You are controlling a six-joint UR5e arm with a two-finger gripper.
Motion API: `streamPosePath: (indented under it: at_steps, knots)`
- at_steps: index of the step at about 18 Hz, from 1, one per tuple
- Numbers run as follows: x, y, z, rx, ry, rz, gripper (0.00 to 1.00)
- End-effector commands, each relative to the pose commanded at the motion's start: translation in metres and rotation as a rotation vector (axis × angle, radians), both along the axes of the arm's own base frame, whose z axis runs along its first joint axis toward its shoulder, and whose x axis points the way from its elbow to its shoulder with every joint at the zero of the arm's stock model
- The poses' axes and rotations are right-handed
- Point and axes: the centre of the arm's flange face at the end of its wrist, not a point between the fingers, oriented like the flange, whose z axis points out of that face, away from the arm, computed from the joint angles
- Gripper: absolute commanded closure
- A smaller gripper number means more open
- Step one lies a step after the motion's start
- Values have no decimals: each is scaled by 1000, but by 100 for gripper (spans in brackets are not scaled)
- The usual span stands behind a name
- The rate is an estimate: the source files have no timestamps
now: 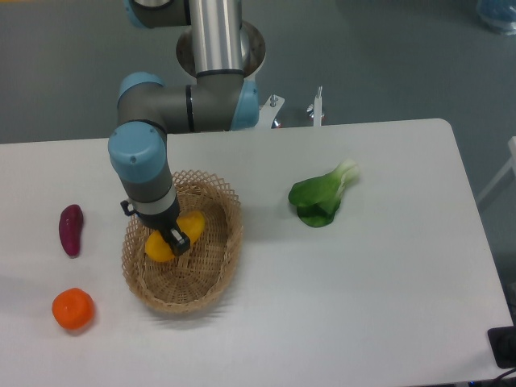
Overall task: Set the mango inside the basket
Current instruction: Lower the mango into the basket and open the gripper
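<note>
Holding the mango (171,239) between my fingers, my end effector (174,237) is clamped on it inside the basket (211,278), in the left centre of the frame. The yellow-orange fruit lies tilted, with one end toward the lower left and the other toward the upper right, and it shows on both sides of my dark fingers. It is in the left half of the basket, over the woven bottom; I cannot tell if it touches the wicker or hangs just above it. My arm comes down from the upper left of the frame, and the blue wrist joint is above the basket's upper left rim. The basket stands on the white table (387,306). To the left of the basket, apart from it, lies a purple sweet potato (71,229), and below this one a round tangerine (73,309). To the right of the basket, well apart, lies a green leafy vegetable (322,194).
</note>
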Motion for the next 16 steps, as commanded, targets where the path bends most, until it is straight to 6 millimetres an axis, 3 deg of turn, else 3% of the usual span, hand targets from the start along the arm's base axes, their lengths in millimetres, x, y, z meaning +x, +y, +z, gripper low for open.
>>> streamPosePath:
  at_steps: [4,5,10,11,16]
  knots:
    - [3,-1,-4,-5,1,-3,60]
    - [3,-1,-6,-7,0,-1,55]
    - [3,1,-6,-1,3,-1,5]
    - [2,1,-6,0,3,5,0]
    - [-3,3,6,48,22,21,0]
